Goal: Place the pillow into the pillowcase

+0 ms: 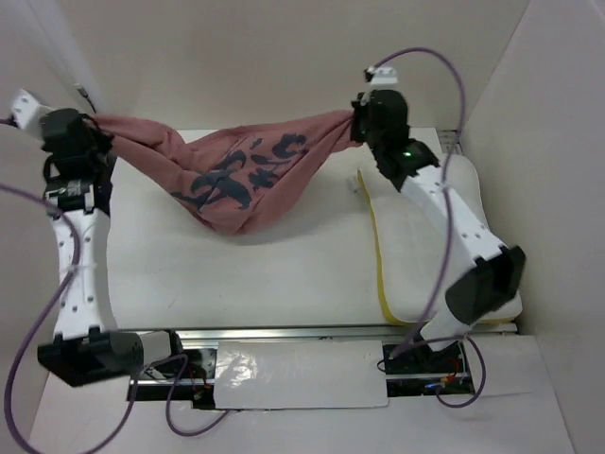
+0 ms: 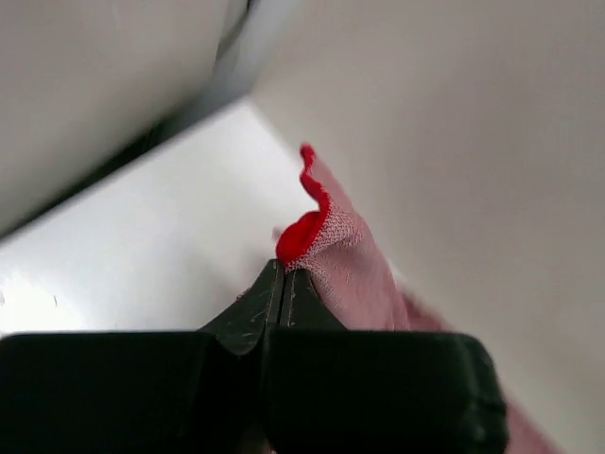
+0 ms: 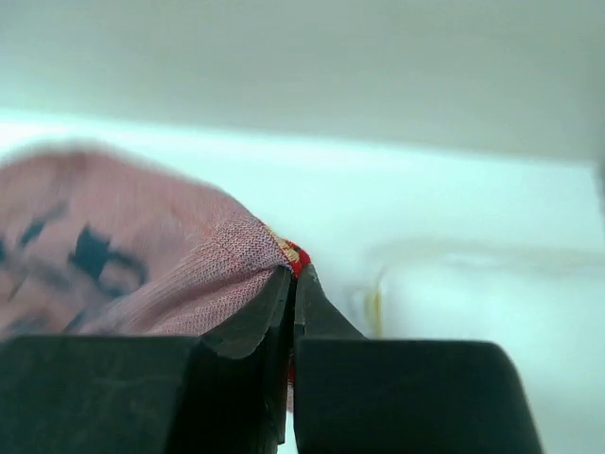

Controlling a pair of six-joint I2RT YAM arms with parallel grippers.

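At the far left, the left hand (image 1: pixel 95 130) is pinched together on a corner of the pillowcase (image 1: pixel 248 180). Its wrist view shows the black fingers meeting, with a fold of pink cloth and a lip of the red face caught between them. From there the pillowcase hangs like a hammock across the back of the bench (image 1: pixel 170 274), with the pink calligraphy side toward the overhead camera. Its belly sags low, but I cannot tell whether it touches the surface. Its long axis runs left to right between the two hands. The right hand (image 1: pixel 357 118) is likewise clamped on the opposite corner, with pink weave and a speck of red at its fingertips. Holding both corners high probably serves to spread the cloth and expose its opening, which is not visible here. Furthest right, the pillow (image 1: pixel 411 274) lies flat on the bench beneath the right arm, outside the case. Its long axis runs near to far, with yellow piping (image 1: pixel 378 255) along the edge facing the pillowcase.
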